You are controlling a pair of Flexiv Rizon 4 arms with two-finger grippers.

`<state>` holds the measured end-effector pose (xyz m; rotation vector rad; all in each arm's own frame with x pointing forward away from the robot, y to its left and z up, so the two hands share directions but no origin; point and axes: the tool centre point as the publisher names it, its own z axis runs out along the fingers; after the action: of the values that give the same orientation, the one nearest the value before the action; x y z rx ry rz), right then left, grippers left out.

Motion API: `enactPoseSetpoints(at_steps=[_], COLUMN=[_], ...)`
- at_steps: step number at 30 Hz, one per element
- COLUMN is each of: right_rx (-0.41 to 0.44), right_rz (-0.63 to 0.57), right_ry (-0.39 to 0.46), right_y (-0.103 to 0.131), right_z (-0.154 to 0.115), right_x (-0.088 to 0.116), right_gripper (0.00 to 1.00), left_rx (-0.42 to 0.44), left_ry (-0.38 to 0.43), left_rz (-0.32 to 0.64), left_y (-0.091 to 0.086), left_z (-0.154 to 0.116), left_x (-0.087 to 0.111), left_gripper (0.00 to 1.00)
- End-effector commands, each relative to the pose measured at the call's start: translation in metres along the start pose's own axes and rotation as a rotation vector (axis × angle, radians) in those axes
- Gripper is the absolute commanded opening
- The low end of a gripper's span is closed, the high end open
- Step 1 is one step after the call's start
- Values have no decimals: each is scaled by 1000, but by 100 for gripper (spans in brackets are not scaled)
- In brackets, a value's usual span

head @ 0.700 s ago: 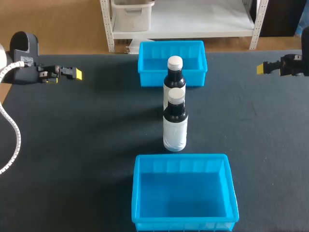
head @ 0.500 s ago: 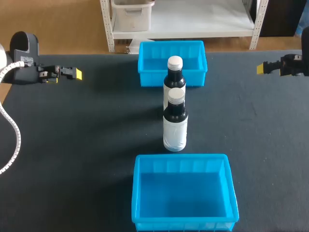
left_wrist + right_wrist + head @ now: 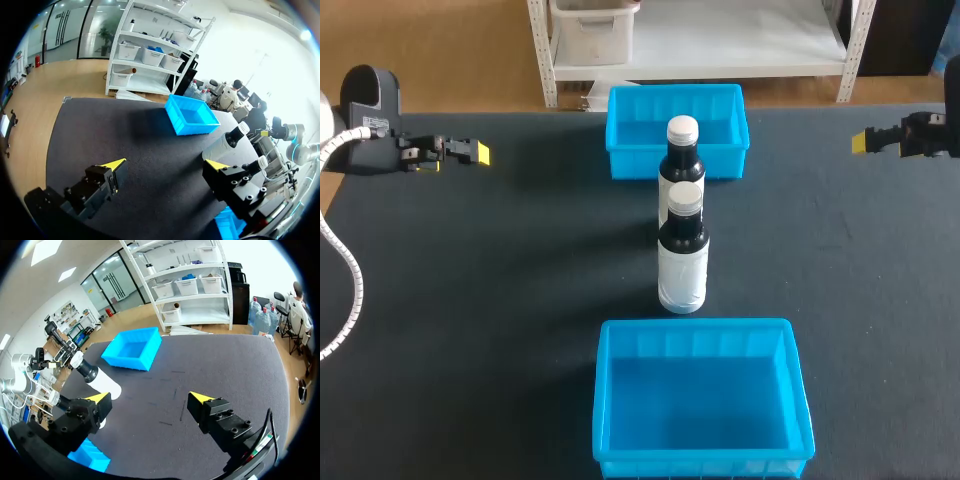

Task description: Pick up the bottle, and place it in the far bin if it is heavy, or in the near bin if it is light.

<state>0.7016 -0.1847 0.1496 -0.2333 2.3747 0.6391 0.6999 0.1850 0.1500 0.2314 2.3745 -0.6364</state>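
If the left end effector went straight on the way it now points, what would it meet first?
Probably the far bottle, standing just before the far bin; nothing shows in between. Height is unclear, so the left end effector might pass beside or above it.

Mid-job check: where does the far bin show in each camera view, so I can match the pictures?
Head view: far bin at the table's far edge, middle, right behind the far bottle.
Left wrist view: far bin ahead of the left gripper, beside the far bottle.
Right wrist view: far bin ahead of the right gripper, beside the far bottle.
Shared landmark: the far bottle.
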Motion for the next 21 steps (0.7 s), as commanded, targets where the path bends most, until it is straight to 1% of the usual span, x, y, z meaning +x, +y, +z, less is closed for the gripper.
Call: enactPoseSetpoints(at_steps=[1,11,12,14,16,17,19,20,21], right_rx=[1,1,-30,-70,-187,-213,-350,-372,-372], right_rz=[0,0,-73,-203,-347,-406,-547,-608,-608], right_ry=[-1,-1,-1,43,49,57,120,160,160], right_y=[0,0,0,0,1,0,0,-1,-1], right_z=[0,0,0,-2,-8,-11,-17,-21,-21], right_x=[0,0,-3,-12,-23,-28,-35,-37,-37], right_gripper=[100,100,100,100,100,100,100,100,100], left_rx=[0,0,0,0,0,0,0,0,0], left_ry=[0,0,0,0,0,0,0,0,0], left_rz=[0,0,0,0,0,0,0,0,0], left_y=[0,0,0,0,0,0,0,0,0], left_z=[0,0,0,0,0,0,0,0,0], left_x=[0,0,0,0,0,0,0,0,0], left_gripper=[100,100,100,100,100,100,100,100,100])
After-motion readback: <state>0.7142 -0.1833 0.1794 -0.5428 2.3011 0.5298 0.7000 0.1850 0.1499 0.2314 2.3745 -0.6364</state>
